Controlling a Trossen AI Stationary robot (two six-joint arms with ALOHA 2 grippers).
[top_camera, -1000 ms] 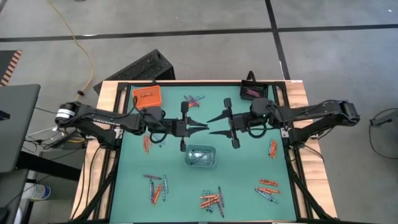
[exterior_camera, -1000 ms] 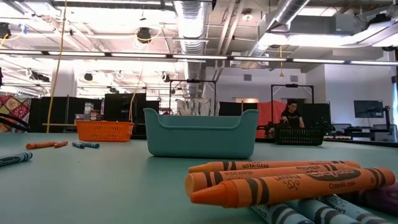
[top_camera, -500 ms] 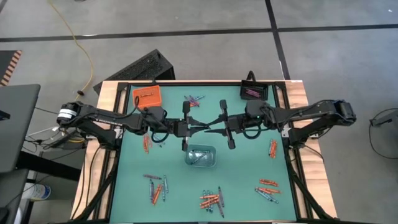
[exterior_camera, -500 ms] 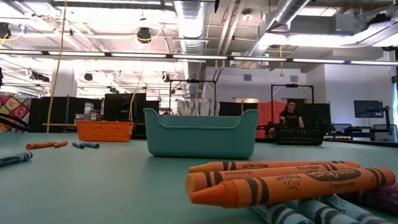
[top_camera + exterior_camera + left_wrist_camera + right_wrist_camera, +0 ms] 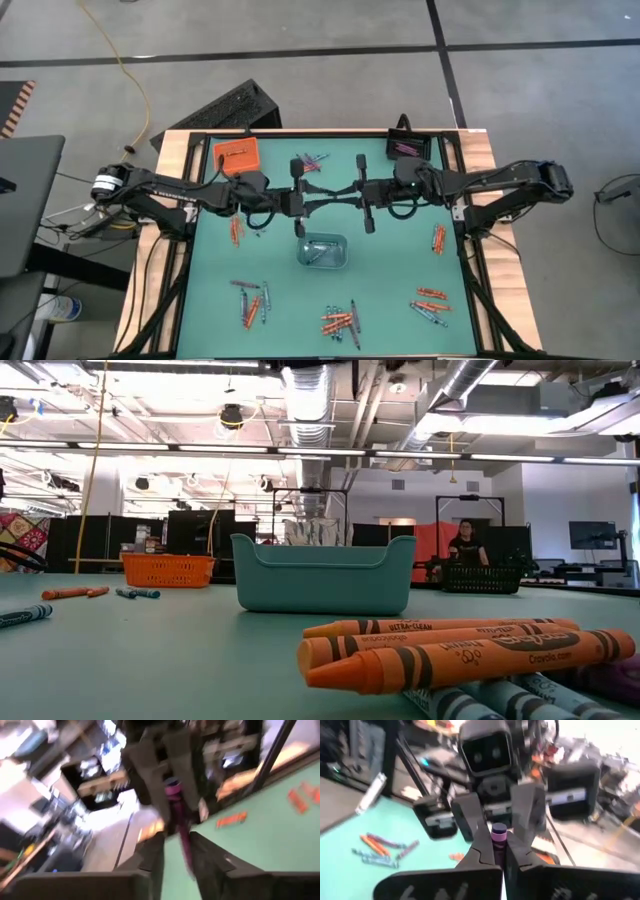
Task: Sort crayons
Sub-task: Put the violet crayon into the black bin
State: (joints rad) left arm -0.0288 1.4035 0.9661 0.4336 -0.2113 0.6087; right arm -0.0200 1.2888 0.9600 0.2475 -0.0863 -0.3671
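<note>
Purple crayon (image 5: 498,836) clamped in right gripper (image 5: 495,851), left gripper (image 5: 175,851) facing, parted around it, arms level mid-table

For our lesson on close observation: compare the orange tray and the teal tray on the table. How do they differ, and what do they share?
The orange tray stands at the far left corner of the green mat; the teal tray stands near the middle. In the low view the orange tray has open latticed walls; the teal tray has solid walls. Both are small, upright, open-topped, and hold something thin.
</note>
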